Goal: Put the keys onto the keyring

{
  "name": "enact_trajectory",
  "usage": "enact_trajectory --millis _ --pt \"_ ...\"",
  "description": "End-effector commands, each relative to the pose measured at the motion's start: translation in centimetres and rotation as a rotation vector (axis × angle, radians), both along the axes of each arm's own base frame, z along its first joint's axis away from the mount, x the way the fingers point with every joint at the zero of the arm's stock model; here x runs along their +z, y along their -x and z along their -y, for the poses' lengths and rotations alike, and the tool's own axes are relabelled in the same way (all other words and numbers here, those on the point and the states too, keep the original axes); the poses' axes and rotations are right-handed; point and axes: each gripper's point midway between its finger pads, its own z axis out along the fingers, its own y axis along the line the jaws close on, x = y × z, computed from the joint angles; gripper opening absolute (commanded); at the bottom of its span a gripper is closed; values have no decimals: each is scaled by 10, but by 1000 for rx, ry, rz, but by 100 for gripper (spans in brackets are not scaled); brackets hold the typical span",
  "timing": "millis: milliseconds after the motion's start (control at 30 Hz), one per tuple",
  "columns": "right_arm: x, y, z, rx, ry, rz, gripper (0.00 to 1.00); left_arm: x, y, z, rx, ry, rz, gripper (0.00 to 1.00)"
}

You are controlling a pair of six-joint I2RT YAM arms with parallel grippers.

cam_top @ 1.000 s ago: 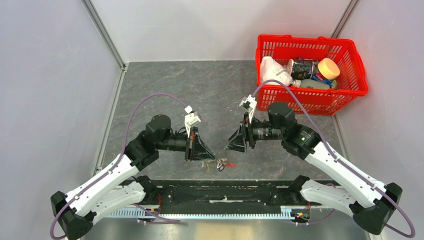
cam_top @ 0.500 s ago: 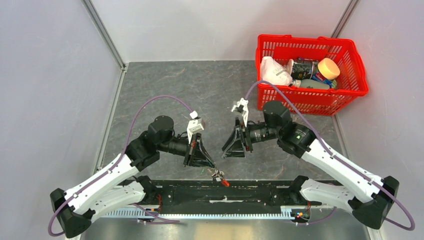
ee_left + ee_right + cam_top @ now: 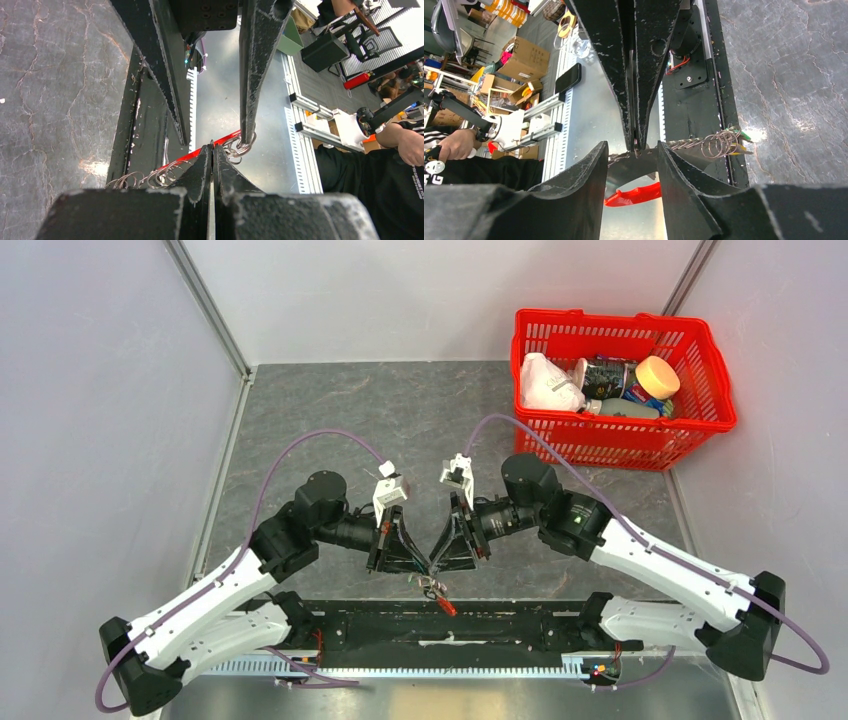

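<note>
My left gripper (image 3: 213,146) is shut on the keyring (image 3: 196,155), pinching its thin loop at the fingertips well above the table's near edge. The keyring's red part (image 3: 634,195) hangs below, and its dark part runs across the gap of my right gripper (image 3: 633,150). That gripper's jaws stand apart on either side of the loop and of the left fingertips. Several small wire rings of the keys (image 3: 720,143) are threaded on the loop, with green and yellow tags beside them. In the top view both grippers, left (image 3: 424,566) and right (image 3: 438,560), meet tip to tip over the hanging keys (image 3: 433,589).
A red basket (image 3: 715,390) with bottles and packets stands at the back right. The black base rail (image 3: 450,625) of the arms lies directly under the keyring. Grey walls close in the table on the left, back and right.
My right gripper has swung left to meet the left gripper, its jaws narrowing. The left gripper carried the keyring a little way toward the near edge, then held still.
</note>
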Motion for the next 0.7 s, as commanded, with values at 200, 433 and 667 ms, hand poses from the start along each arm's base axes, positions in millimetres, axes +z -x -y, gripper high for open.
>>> enact_trajectory --millis 200,433,667 --pt "18 -2 -14 -10 -54 41 42 31 0 0 -3 102 115 2" --pt "16 9 -12 10 -50 34 41 36 -5 -3 46 121 153 2" --pt "14 18 -13 32 -52 32 41 39 -10 -4 88 133 176 2"
